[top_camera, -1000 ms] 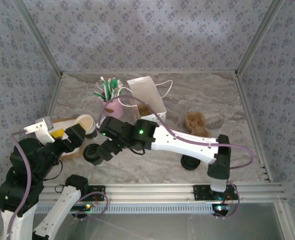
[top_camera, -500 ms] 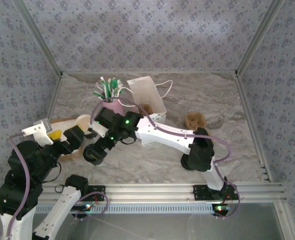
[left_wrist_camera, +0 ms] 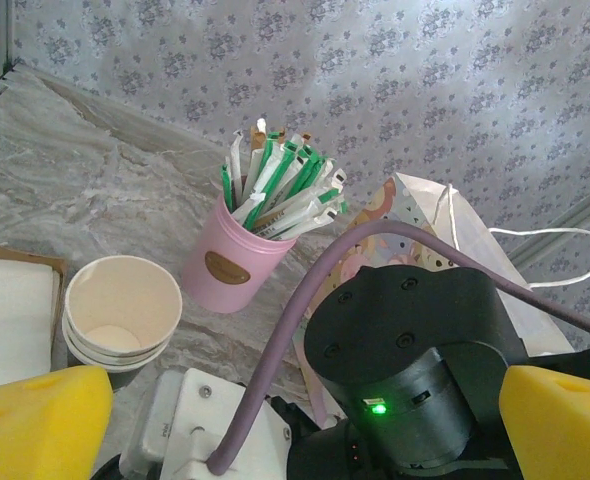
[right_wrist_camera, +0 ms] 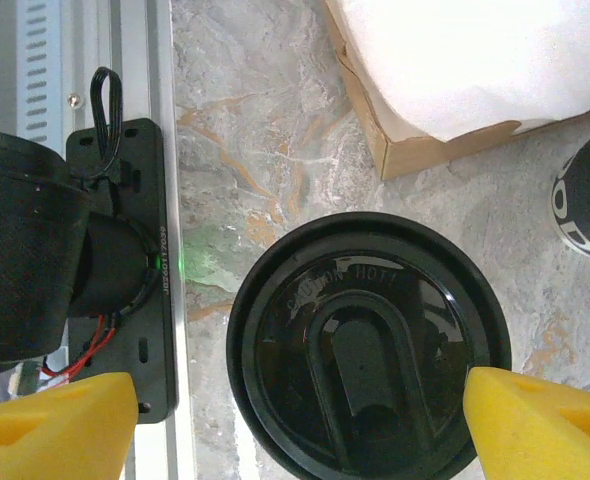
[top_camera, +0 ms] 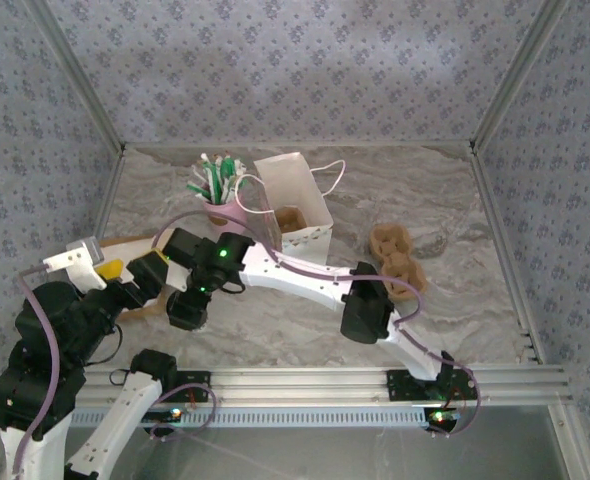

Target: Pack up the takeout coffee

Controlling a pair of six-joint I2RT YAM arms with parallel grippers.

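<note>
The takeout coffee [right_wrist_camera: 365,340] stands on the marble table near the front rail, and the right wrist view looks straight down on its round black lid. My right gripper [right_wrist_camera: 300,425] is open and straddles that lid. Its right fingertip [right_wrist_camera: 545,420] is at the lid's rim, while the left fingertip [right_wrist_camera: 55,420] stands well off it. From above, the right gripper [top_camera: 187,312] covers the cup at the front left. My left gripper [left_wrist_camera: 300,425] hovers open just behind, with the right arm's black wrist [left_wrist_camera: 415,350] between its yellow fingertips. The white paper bag [top_camera: 293,200] stands open at the back.
A pink holder of wrapped straws [top_camera: 220,200] stands next to the bag. Stacked lidless paper cups [left_wrist_camera: 122,310] sit beside a cardboard box of white paper [right_wrist_camera: 475,70]. A brown cup carrier [top_camera: 395,255] lies to the right. The aluminium front rail [right_wrist_camera: 165,250] runs close to the coffee.
The right arm has swung left and brought its gripper down over the lidded cup, with its fingers narrowing a little. The left arm has barely moved.
</note>
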